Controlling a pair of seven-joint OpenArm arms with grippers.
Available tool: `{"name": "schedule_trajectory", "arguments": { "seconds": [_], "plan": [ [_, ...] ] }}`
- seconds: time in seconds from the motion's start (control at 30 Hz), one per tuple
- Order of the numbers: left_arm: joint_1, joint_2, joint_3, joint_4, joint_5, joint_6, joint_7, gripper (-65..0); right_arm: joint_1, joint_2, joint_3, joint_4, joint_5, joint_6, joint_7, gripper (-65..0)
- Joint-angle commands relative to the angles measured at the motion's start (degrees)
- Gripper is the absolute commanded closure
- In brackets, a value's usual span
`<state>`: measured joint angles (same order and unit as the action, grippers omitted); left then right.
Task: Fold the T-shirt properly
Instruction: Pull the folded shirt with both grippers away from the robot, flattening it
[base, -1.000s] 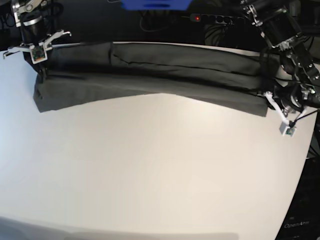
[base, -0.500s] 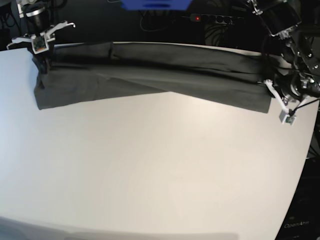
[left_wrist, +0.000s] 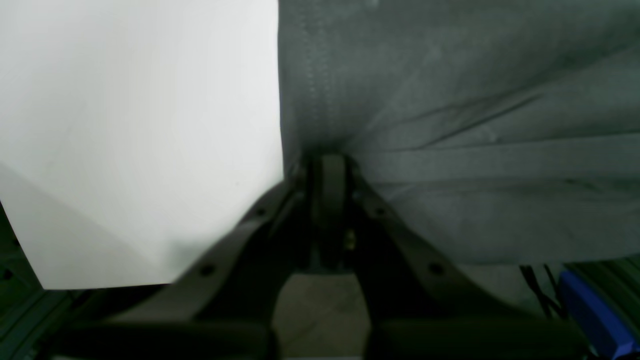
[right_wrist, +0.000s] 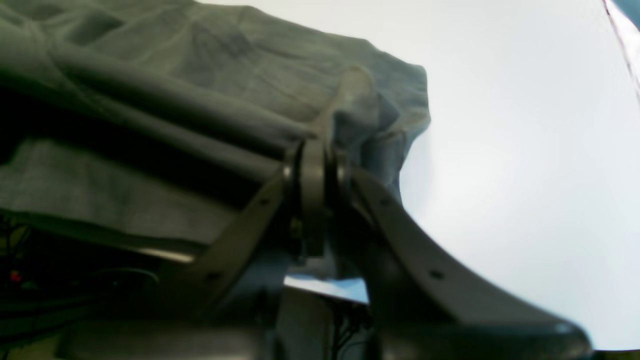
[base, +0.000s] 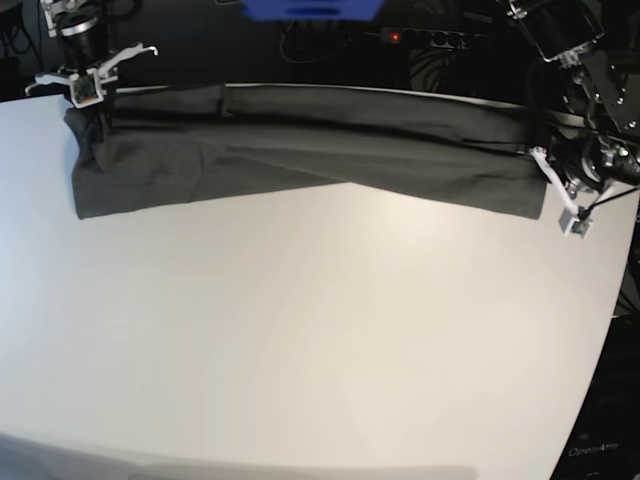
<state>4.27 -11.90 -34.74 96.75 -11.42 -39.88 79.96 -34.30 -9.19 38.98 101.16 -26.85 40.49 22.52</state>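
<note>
We see both claws clamped on the shirt (base: 300, 150): left claw (left_wrist: 327, 167) at its right end, right claw (right_wrist: 312, 150) at its far-left corner, arms reaching from the far side.

One T-shirt (base: 300, 150), two pincers.

base: high, wide over table (base: 320, 330) | wrists: close behind claws | shared: T-shirt (base: 300, 150) ends

Your white bench (base: 320, 330) carried only the T-shirt (base: 300, 150), stretched in a long dark band along its far edge.
</note>
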Motion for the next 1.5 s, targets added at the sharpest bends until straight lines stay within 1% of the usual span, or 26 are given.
{"name": "schedule_trajectory", "arguments": {
  "seconds": [0.0, 0.37, 0.4, 0.43, 0.47, 0.5, 0.57, 0.6, 0.67, 0.73, 0.8, 0.93, 1.13, 1.3, 1.47],
  "plan": [
    [-0.5, -1.1, -0.3, 0.8, 0.4, -0.1, 0.0, -2.3, -0.5, 0.5, 0.4, 0.5, 1.0, -0.5, 1.2, -0.3],
    [0.3, -1.1, -0.2, 0.7, 0.4, -0.1, 0.0, -2.5, -0.5, 0.5, 0.4, 0.2, 1.0, -0.5, 1.2, -1.2],
    [0.3, -1.1, -0.2, 0.7, 0.4, -0.1, 0.0, -2.6, -0.5, 0.5, 0.4, 0.2, 1.0, -0.5, 1.2, -2.3],
    [0.3, -1.2, -0.2, 0.7, 0.4, -0.1, 0.0, -2.7, -0.5, 0.5, 0.4, 0.2, 1.0, -0.5, 1.2, -4.9],
    [0.3, -1.5, -0.2, 0.7, 0.4, -0.1, 0.0, -2.7, -0.5, 0.5, 0.4, 0.2, 1.0, -0.5, 1.2, -7.8],
    [0.3, -1.7, -0.2, 0.7, 0.4, -0.1, 0.0, -3.3, -0.5, 0.5, 0.4, 0.2, 1.0, -0.5, 1.2, -12.2],
    [0.3, -1.8, -0.2, 0.7, 0.4, -0.1, 0.0, -8.5, -0.5, 0.5, 0.4, 0.2, 1.0, -0.5, 1.2, -20.0],
    [0.3, -1.8, -0.3, 0.7, 0.4, -0.1, 0.0, -12.3, -0.5, 0.5, 0.4, 0.2, 1.1, -0.5, 1.2, -22.6],
    [0.3, -1.8, -0.3, 0.7, 0.4, -0.1, 0.0, -20.0, -0.5, 0.5, 0.4, 0.2, 1.1, -0.5, 1.2, -27.0],
    [0.3, -1.8, -0.3, 0.7, 0.4, -0.1, 0.0, -24.7, -0.5, 0.5, 0.4, 0.2, 1.1, -0.5, 1.2, -29.2],
    [0.3, -1.8, -0.3, 0.7, 0.4, -0.1, 0.0, -25.9, -0.5, 0.5, 0.4, 0.2, 1.1, -0.5, 1.2, -30.2],
    [0.3, -1.8, -0.3, 0.7, 0.2, -0.1, 0.0, -25.9, 0.4, 0.6, 0.9, 0.2, 1.0, -0.5, 1.1, -31.0],
    [0.2, -1.8, -0.3, 0.7, 0.0, -0.1, 0.0, -26.0, 4.9, 0.6, 7.6, 0.1, 1.0, -0.5, 1.1, -31.0],
    [0.1, -1.8, -0.3, 0.8, -0.1, -0.1, 0.0, -26.2, 8.8, 0.7, 12.9, 0.2, 1.0, -0.5, 1.2, -35.1],
    [0.1, -1.8, -0.3, 0.8, -0.1, -0.1, 0.0, -26.2, 13.5, 0.4, 18.3, 0.2, 1.4, -0.5, 1.1, -35.0]
  ]
}}
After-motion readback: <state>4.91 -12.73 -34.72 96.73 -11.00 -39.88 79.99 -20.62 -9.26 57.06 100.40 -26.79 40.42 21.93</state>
